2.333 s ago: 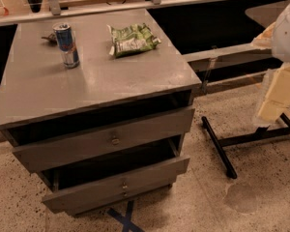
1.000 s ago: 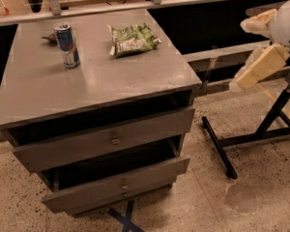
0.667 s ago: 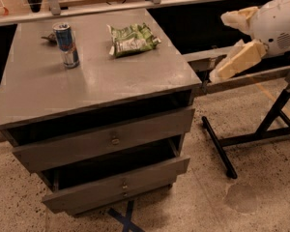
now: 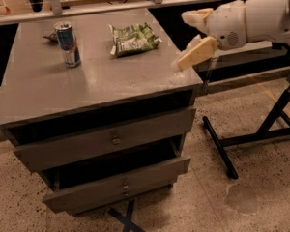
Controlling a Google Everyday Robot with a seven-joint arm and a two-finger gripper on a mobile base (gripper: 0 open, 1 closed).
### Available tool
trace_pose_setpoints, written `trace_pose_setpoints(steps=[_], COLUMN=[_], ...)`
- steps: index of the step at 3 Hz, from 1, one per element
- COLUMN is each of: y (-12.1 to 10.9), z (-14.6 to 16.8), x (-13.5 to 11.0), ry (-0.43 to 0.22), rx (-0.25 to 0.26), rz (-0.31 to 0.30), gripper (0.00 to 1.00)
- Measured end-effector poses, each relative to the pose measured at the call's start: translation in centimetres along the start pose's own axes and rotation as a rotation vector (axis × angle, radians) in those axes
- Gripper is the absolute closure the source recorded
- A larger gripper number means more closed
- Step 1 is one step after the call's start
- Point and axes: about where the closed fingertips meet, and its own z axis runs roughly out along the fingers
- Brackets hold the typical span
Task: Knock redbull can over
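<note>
The redbull can (image 4: 67,45), blue and silver with a silver top, stands upright on the grey cabinet top (image 4: 96,81) near its back left. My gripper (image 4: 181,41) comes in from the right, over the cabinet's right edge, well to the right of the can. Its two cream fingers (image 4: 195,54) are spread apart with nothing between them.
A green-and-white snack bag (image 4: 134,38) lies on the cabinet top between the can and the gripper. A small dark object (image 4: 49,35) sits just behind the can. The cabinet has two drawers (image 4: 111,139), slightly ajar. A black metal stand (image 4: 253,132) is on the floor at right.
My arm has swung left from the right edge of the view, and the gripper is now over the cabinet's right edge. The can and bag have not moved.
</note>
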Motion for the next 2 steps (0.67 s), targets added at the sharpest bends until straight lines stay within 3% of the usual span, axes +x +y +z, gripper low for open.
trace_pose_setpoints(steps=[2], y=[-0.08], z=[1.08], x=[0.21], ry=[-0.022], rx=[-0.001], rz=[0.010], gripper=[0.00])
